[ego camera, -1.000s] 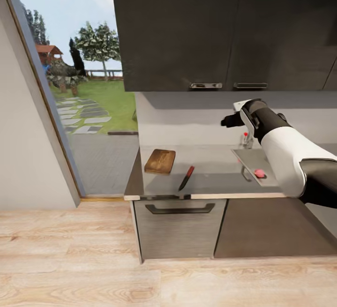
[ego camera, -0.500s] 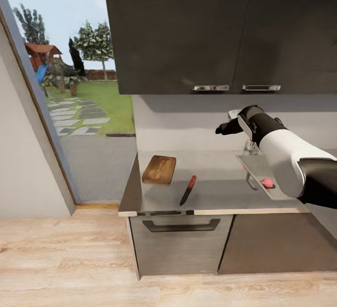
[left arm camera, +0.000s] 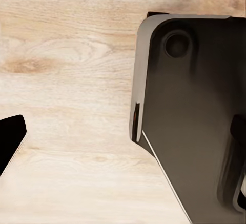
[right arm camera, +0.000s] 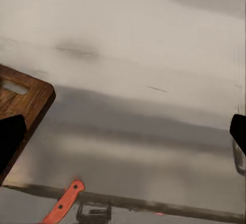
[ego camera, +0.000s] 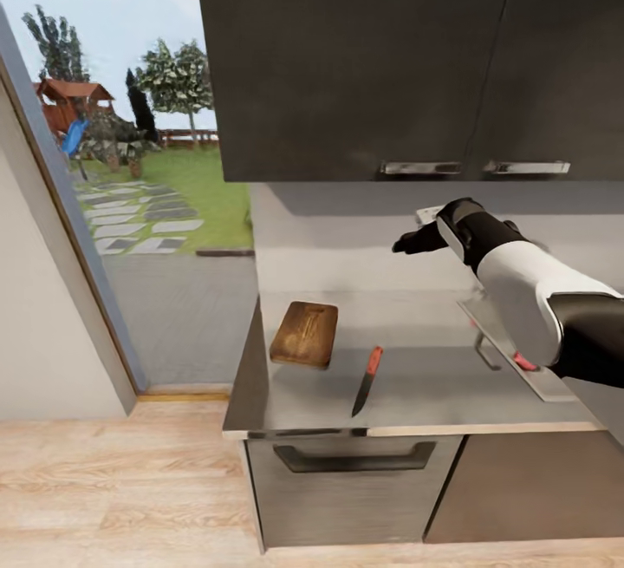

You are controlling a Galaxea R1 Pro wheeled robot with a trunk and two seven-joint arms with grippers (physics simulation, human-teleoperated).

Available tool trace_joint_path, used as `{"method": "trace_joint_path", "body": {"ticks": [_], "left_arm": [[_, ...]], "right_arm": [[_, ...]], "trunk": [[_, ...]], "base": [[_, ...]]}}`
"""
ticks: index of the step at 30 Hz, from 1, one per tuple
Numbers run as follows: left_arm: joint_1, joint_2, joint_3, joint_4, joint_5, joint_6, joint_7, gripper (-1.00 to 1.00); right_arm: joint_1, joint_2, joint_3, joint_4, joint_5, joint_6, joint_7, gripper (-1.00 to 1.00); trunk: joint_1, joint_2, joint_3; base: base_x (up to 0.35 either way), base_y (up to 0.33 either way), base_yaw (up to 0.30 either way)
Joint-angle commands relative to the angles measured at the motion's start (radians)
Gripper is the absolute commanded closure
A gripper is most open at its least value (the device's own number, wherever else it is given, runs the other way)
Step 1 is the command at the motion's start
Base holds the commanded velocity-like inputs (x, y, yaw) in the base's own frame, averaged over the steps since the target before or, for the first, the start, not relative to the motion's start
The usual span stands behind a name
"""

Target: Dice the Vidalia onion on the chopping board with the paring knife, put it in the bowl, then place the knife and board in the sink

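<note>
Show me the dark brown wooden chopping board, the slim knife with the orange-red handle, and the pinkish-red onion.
dark brown wooden chopping board [ego camera: 304,334], head view, middle of its top face.
slim knife with the orange-red handle [ego camera: 367,381], head view, where handle meets blade.
pinkish-red onion [ego camera: 523,362], head view, visible sliver beside the right arm.

Right arm — glossy white shell between black segments, a black wrist cuff, black claw.

Right arm raised and extended forward, white forearm shell, black wrist section. Right gripper at its end, dark, pointing toward the robot's left; in the right wrist view its fingertips sit far apart, jaws spread wide. Left gripper: one dark fingertip visible, state unclear.
</note>
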Motion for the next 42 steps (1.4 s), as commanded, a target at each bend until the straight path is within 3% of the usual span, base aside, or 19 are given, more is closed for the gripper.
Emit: {"method": "trace_joint_path", "body": {"ticks": [1, 5, 12, 25, 42], "left_arm": [[0.000, -0.001, 0.006, -0.001, 0.005, 0.001, -0.007, -1.00], [0.000, -0.001, 0.006, 0.000, 0.006, 0.001, -0.007, -1.00], [0.000, -0.003, 0.005, 0.000, 0.006, 0.001, -0.006, -1.00], [0.000, -0.006, 0.003, 0.001, 0.007, 0.001, -0.006, -1.00], [0.000, -0.013, 0.003, 0.001, 0.007, 0.001, -0.006, -1.00]], "right_arm": [[0.000, 0.002, 0.004, -0.001, 0.010, 0.003, 0.018, -1.00], [0.005, 0.008, 0.004, 0.018, 0.017, 0.001, 0.036, -1.00], [0.008, 0.017, 0.004, 0.046, 0.095, -0.014, 0.044, -1.00], [0.008, 0.030, 0.004, 0.049, 0.103, -0.015, 0.044, -1.00], [0.008, 0.052, 0.004, 0.076, 0.104, -0.016, 0.085, -1.00]], "trunk": [[0.001, -0.002, -0.002], [0.001, -0.002, -0.002], [0.001, -0.002, -0.002], [0.001, -0.002, -0.003], [0.001, -0.002, -0.027]], "base": [[0.294, 0.126, 0.000], [0.299, 0.102, 0.000], [0.307, 0.023, 0.000], [0.080, 0.001, 0.006], [0.000, 0.000, 0.097]]}}
